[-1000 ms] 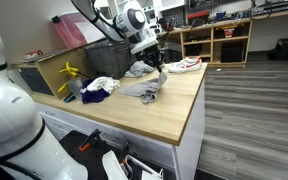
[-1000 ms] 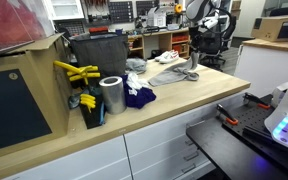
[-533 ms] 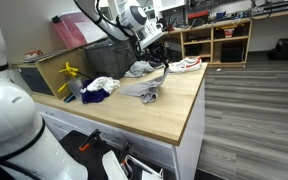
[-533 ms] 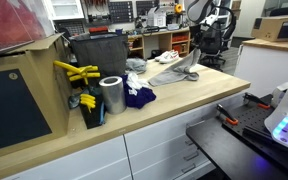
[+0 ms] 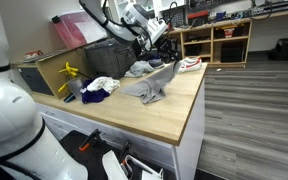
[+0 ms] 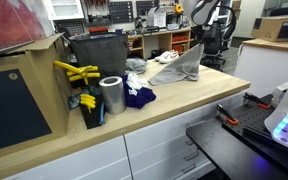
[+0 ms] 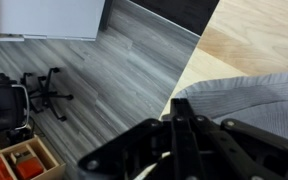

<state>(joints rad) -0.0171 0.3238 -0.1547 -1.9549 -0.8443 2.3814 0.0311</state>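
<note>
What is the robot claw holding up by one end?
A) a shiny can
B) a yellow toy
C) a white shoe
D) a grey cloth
D: the gripper is shut on one end of the grey cloth, which hangs raised from it while its other end rests on the wooden table.

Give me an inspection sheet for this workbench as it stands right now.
Surface: wooden countertop, bare toward the near edge.
Job's things: grey cloth hangs from the gripper, with its lower part resting on the countertop.
Clutter: purple cloth, white cloth, metal cylinder, yellow tool and dark bin along the left side. A white and red item lies beyond the grey cloth.
Grippers: gripper, fingers closed on the grey cloth's top edge.
Cables: black cable along the robot arm.
Surroundings: open shelving, office chair, grey plank floor.
</note>
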